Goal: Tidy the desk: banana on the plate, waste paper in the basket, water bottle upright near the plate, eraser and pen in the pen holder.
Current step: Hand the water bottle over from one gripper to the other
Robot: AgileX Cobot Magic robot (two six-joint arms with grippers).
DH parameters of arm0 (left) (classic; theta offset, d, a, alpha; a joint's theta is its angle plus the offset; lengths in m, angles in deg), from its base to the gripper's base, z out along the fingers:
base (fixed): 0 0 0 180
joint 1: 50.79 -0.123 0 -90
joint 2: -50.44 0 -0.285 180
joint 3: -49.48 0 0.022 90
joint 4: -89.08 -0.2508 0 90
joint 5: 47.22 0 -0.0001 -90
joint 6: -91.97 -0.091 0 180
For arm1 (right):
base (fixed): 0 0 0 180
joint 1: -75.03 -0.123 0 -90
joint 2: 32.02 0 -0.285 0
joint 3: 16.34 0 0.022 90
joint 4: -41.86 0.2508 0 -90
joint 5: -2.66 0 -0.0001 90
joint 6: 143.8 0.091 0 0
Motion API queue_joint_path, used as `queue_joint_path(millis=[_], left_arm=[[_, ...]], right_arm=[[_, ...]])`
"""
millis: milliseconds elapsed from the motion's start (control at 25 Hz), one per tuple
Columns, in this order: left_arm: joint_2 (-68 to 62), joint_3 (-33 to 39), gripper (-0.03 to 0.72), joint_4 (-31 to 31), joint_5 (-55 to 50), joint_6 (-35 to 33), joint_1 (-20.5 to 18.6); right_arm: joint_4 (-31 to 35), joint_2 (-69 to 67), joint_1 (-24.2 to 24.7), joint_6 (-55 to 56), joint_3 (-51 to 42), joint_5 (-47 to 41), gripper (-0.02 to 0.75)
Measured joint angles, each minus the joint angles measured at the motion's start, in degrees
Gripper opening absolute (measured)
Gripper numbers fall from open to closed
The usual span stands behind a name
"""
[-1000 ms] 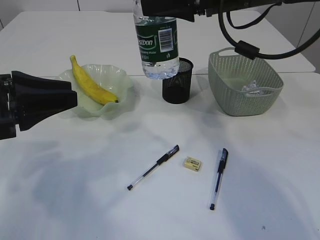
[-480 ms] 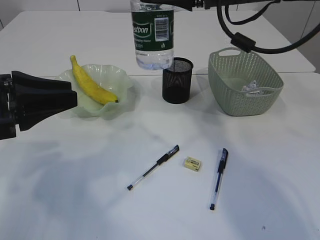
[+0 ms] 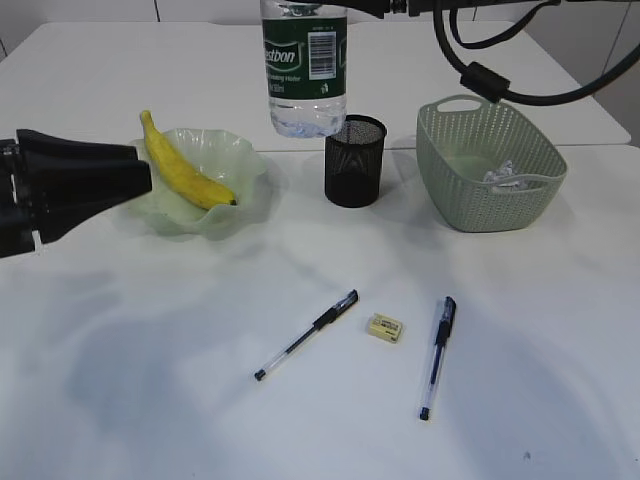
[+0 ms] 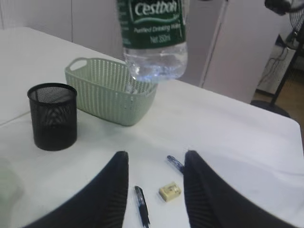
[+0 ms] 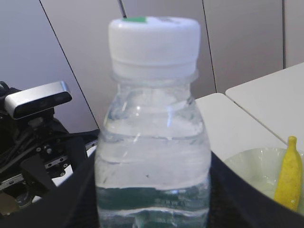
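My right gripper (image 5: 152, 190) is shut on a clear water bottle (image 3: 304, 70) with a green label and white cap, held upright in the air above the table between the plate and the black mesh pen holder (image 3: 354, 160). The bottle also shows in the left wrist view (image 4: 153, 38). The banana (image 3: 180, 165) lies on the pale green plate (image 3: 245, 160). Two pens (image 3: 308, 334) (image 3: 438, 340) and a yellow eraser (image 3: 385, 327) lie on the table in front. Crumpled waste paper (image 3: 503, 174) sits in the green basket (image 3: 490, 200). My left gripper (image 4: 154, 190) is open and empty, at the left.
The pen holder (image 4: 53, 116) and basket (image 4: 111, 90) also show in the left wrist view, with the eraser (image 4: 169, 191) and a pen (image 4: 141, 205) between my left fingers' view. The table's far edge lies behind the plate.
The bottle rose and shifted left a second ago, then held still. My left gripper lifted slightly and turned a little toward the plate.
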Motion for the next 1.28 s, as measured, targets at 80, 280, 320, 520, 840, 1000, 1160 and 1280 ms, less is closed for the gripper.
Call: queue_joint_path(millis=[80,280,320,520,840,1000,1160,1280], left_arm=[[0.00,0.00,0.276,3.46,0.00,0.00,0.00],[0.00,-0.04,0.318,6.92,0.00,0.00,0.00],[0.00,-0.04,0.344,7.04,0.00,0.00,0.00],[0.00,-0.04,0.566,8.13,0.00,0.00,0.00],[0.00,-2.66,0.639,10.10,-0.10,1.56,0.00],[0.00,-6.18,0.630,7.87,-0.33,3.83,0.00],[0.00,-8.52,0.624,6.44,-1.81,5.70,1.28],[-0.13,-8.63,0.621,6.08,-3.11,6.06,2.54]], right_arm=[[0.00,0.00,0.00,-0.02,0.00,0.00,0.402],[0.00,0.00,0.00,0.14,0.00,0.00,0.402],[0.00,0.00,0.00,0.24,0.00,0.00,0.402],[0.00,0.00,0.00,0.57,0.00,0.00,0.402],[0.00,0.00,-0.11,1.05,0.00,0.00,0.402],[-0.11,0.00,-0.87,1.28,0.00,0.00,0.402],[-0.11,0.00,-2.31,1.41,0.00,0.11,0.402],[-0.11,0.00,-2.88,1.41,0.00,0.11,0.402]])
